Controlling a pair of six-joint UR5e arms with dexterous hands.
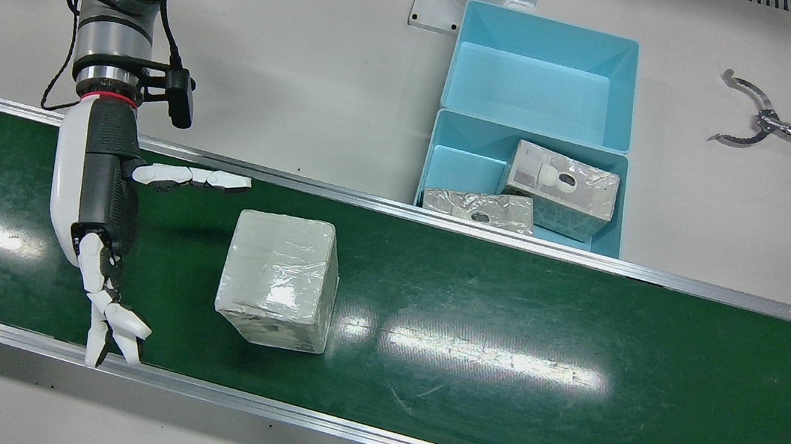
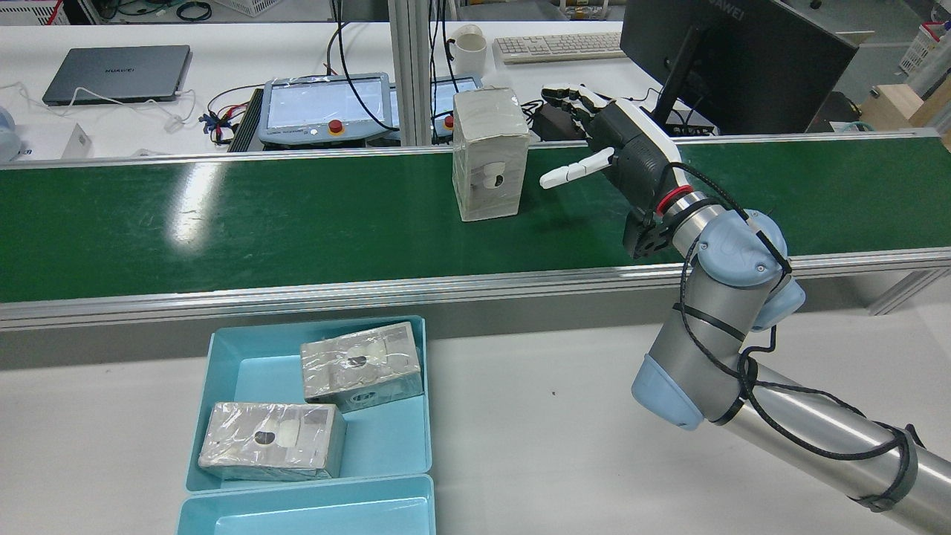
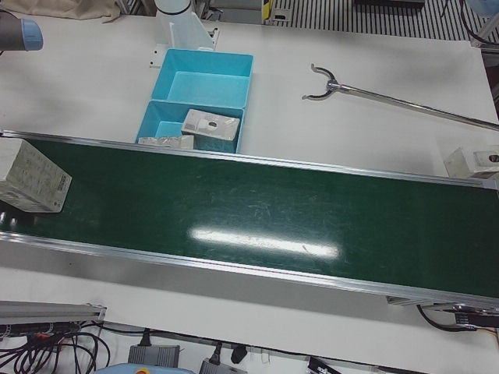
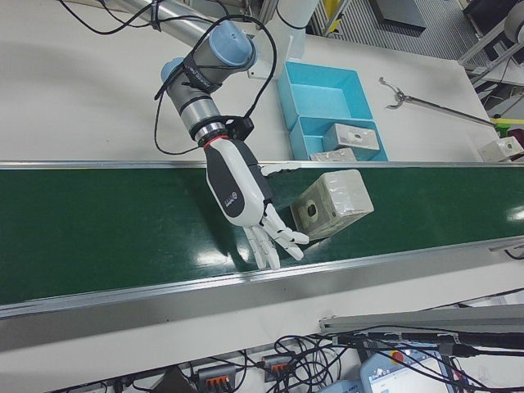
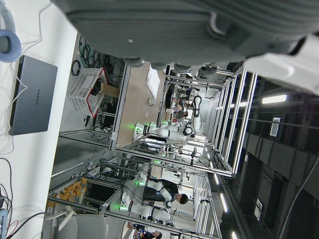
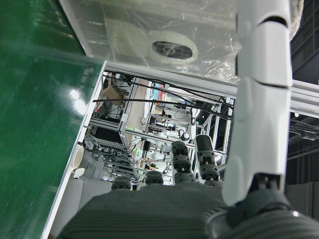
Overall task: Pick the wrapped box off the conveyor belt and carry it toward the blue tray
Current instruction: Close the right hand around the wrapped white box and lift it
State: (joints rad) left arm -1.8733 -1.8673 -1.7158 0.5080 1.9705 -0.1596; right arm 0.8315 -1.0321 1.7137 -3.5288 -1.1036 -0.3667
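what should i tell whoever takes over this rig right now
Right hand: open, fingers spread, over the green belt beside the wrapped box, not touching it.
Left hand: seen only through its own camera, which shows the room and no box; it is open.
The box stands upright on the belt, ungrasped.
Blue tray: beside the belt, already holding two wrapped boxes; a second blue tray behind it holds nothing.
Done: the right hand is at the box.
Left: close on the box, lift it and carry it toward the tray.
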